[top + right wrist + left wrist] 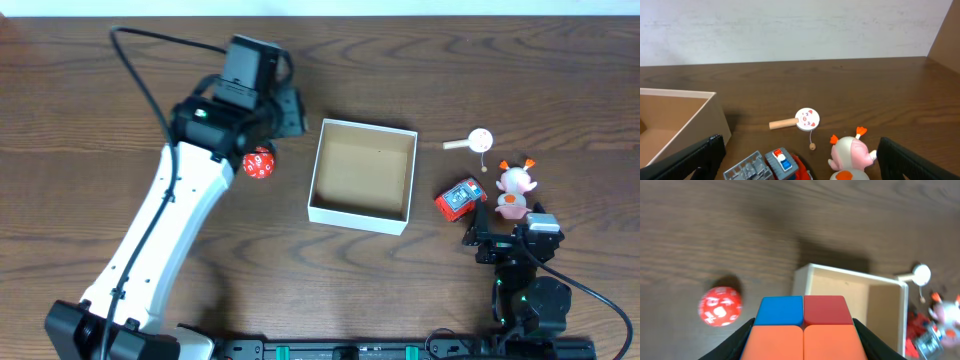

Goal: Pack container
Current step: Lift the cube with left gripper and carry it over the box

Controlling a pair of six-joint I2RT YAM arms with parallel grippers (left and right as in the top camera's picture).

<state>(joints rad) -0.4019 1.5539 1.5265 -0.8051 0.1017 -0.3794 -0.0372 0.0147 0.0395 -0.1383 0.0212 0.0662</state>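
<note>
We see the left fingers (735, 345) squeezing a block (802, 312) with blue, red and orange squares. One black finger is on each side of it. The left gripper (804, 335) hangs over the brown table (90, 80), near the far left corner of the container (360, 170). A round red die (259, 162) with white numbers lies beside that arm, left of the container and not touching it.

The right fingers (695, 160) are spread wide and hold no toy. The right gripper (800, 150) is raised above the table, to the right of the container. Just in front of it are a red toy car (782, 165) and a pink and white toy (852, 152) with orange horns, side by side. A bit farther lies a little round drum (806, 119) on a wooden stick.

The container sits in the middle of the table, open side up, its tan floor showing.
</note>
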